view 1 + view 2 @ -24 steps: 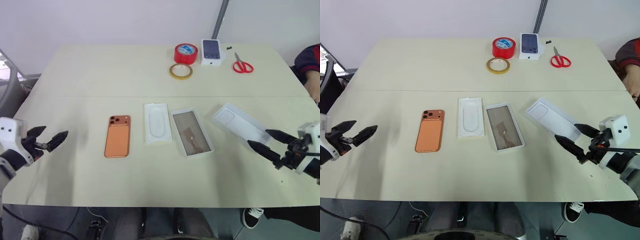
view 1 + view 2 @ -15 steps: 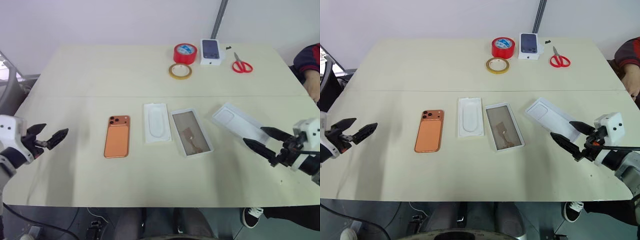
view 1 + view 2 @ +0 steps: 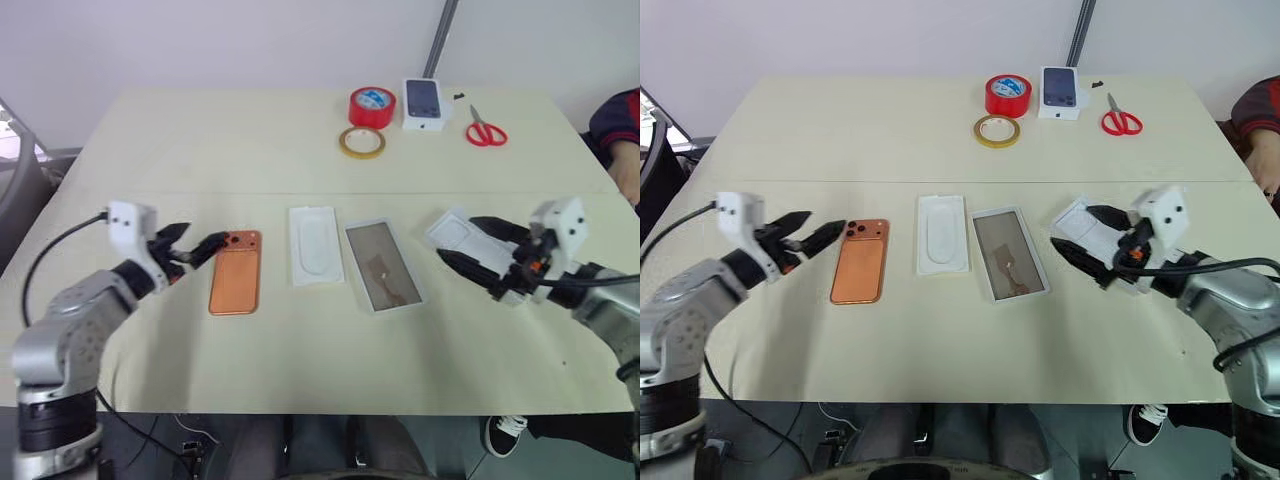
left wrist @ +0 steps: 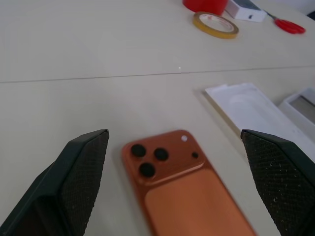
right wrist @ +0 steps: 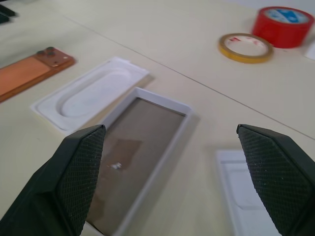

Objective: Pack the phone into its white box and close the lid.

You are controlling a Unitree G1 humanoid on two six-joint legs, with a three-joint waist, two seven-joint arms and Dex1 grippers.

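On the table, the phone lengthwise front-to-back, lenses far

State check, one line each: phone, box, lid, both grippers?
Copper-orange phone: flat on table, camera side up, unheld.
Shallow white cardboard box: open, no phone inside.
White cardboard lid: off the box, on table.
Left gripper: open.
Right gripper: open.

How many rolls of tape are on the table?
2: a red roll at the far side beside the small printed box, and a yellow roll lying flat just in front of it. None looks hidden.
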